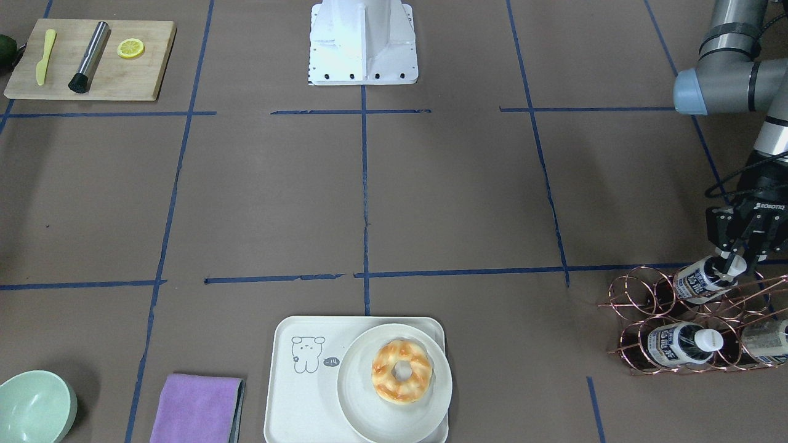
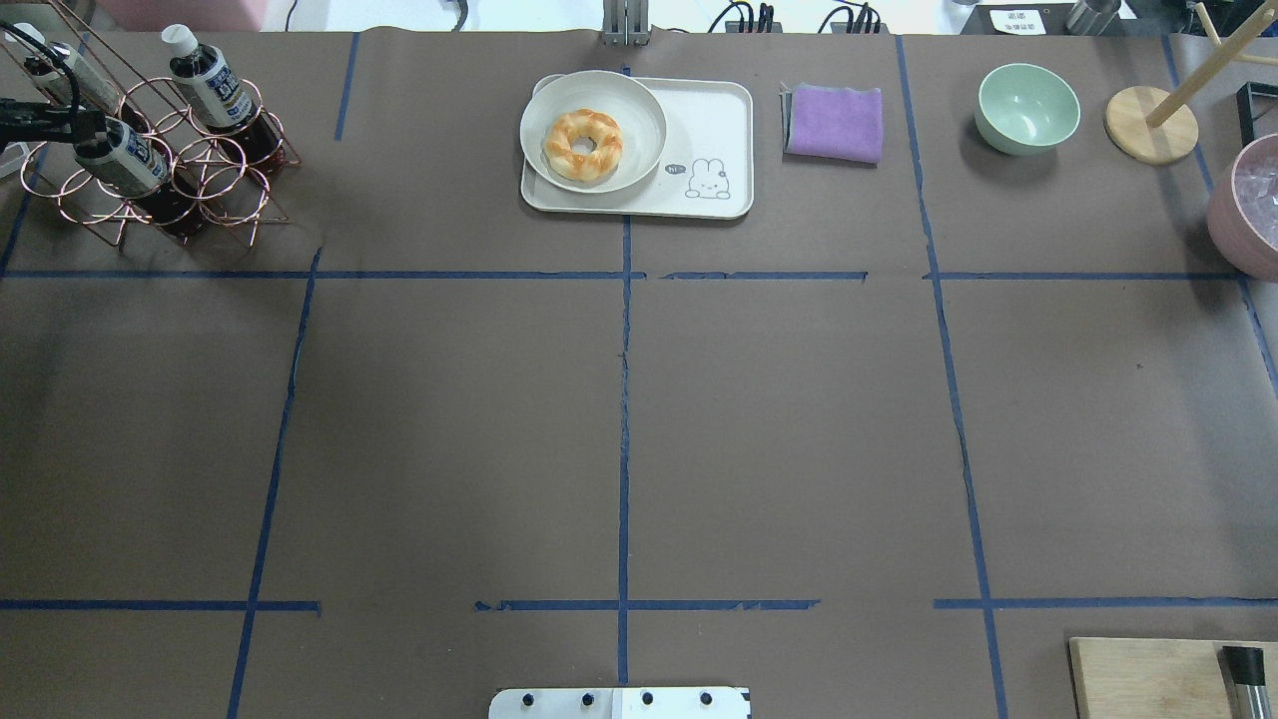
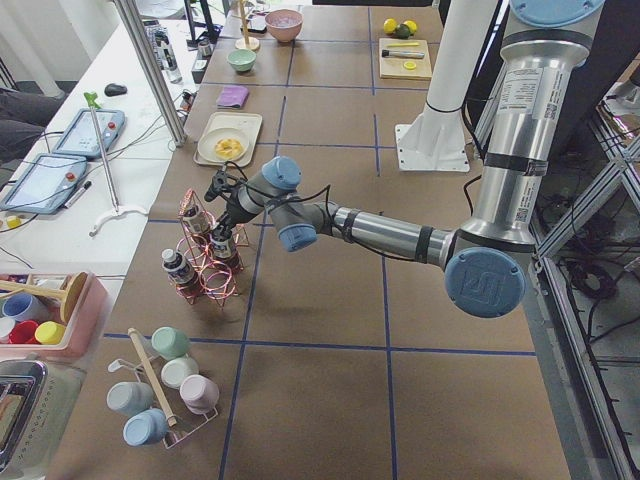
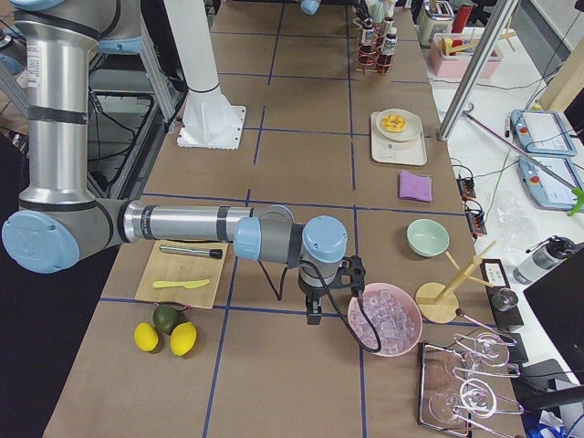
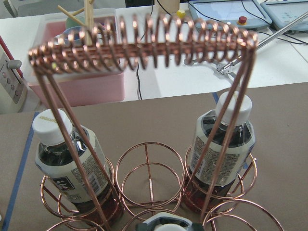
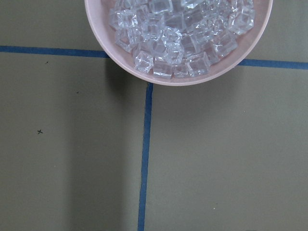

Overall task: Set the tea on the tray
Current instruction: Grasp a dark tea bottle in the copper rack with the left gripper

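While the left gripper (image 1: 739, 261) straddles the white cap (image 1: 734, 266) of the tea bottle (image 1: 697, 282) leaning in its copper rack (image 1: 634, 298) (whether it pinches yet, I cannot tell), a loose hold could let it slip, or the rings snag and drag the rack; two other bottles (image 1: 674, 344) stand beside, and a plate (image 1: 357, 400) with a doughnut (image 1: 383, 369) crowds the tray (image 1: 289, 406), well apart

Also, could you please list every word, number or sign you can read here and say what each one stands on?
"ROBOTIQ": on the black body of the left gripper.
"hi", as best I can tell: in the dark speech bubble on the cream-white rectangular tray.
White-and-navy labels of the three clear plastic tea bottles in the copper wire rack: print too blurred to read.
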`<act>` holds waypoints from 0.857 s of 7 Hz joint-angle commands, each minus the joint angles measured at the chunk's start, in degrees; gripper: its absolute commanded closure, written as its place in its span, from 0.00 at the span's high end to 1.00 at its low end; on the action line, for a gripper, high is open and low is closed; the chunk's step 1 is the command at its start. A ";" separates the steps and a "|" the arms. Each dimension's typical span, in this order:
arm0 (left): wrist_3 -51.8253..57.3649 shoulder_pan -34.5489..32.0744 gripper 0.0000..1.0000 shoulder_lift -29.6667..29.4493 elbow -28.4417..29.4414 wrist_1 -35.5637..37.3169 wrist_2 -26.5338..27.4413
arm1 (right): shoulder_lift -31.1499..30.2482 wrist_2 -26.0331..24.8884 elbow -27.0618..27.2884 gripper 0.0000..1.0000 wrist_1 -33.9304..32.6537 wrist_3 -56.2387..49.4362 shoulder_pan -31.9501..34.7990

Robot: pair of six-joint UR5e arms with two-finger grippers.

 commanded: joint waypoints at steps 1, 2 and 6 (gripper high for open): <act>0.14 -0.19 0.00 0.05 -1.45 0.21 -0.24 | -0.03 0.00 0.00 1.00 0.06 0.00 0.00; 0.05 -0.28 0.00 0.05 -2.41 0.38 -0.16 | 0.06 0.00 0.00 1.00 0.07 0.00 0.00; 0.14 -2.39 0.00 -0.13 -2.51 0.65 -0.24 | -0.03 0.00 0.00 1.00 0.06 0.00 -0.09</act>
